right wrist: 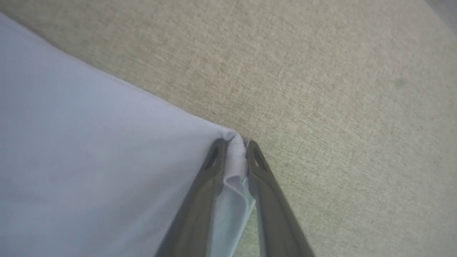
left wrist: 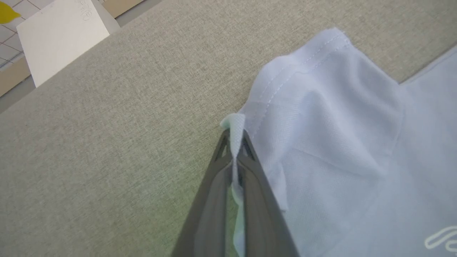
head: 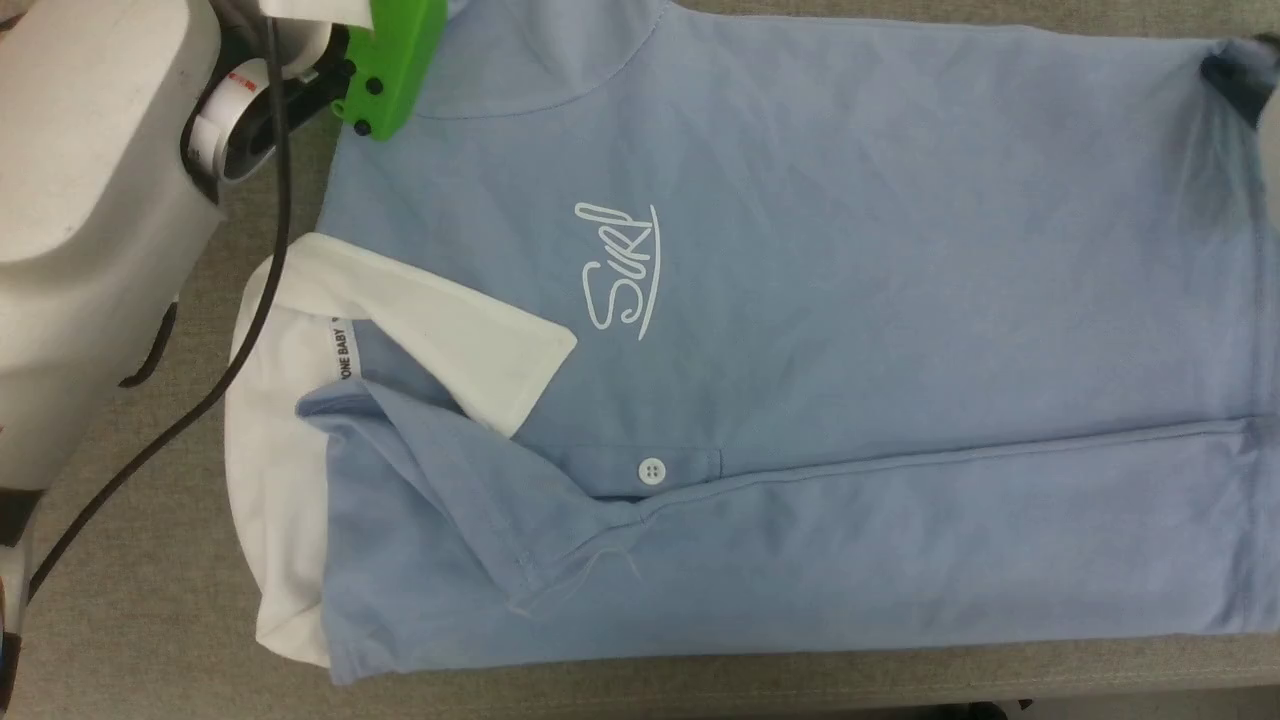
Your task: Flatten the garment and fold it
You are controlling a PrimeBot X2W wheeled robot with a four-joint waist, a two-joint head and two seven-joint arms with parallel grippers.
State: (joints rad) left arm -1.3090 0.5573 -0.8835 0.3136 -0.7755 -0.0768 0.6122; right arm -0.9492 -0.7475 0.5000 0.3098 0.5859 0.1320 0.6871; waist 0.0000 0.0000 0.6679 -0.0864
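Note:
The garment (head: 800,350), a light blue polo shirt with a white collar (head: 440,330) and white cursive lettering (head: 620,270), lies across the grey-beige table (head: 150,600) with its collar to the left. Its near side is folded over along a line by the placket button (head: 652,470). My left gripper (left wrist: 235,142) is shut on the hem of a sleeve (left wrist: 321,89); its green wrist piece (head: 392,65) sits at the shirt's far left. At the far right corner, my right gripper (right wrist: 235,150) pinches a bunched corner of the garment (right wrist: 107,160), and its dark fingers (head: 1235,85) show there.
My pale arm housing (head: 80,230) and a black cable (head: 270,250) hang over the table left of the collar. The table's near edge (head: 900,690) runs just below the shirt. A white board (left wrist: 60,35) lies beyond the table's edge, over tiled floor.

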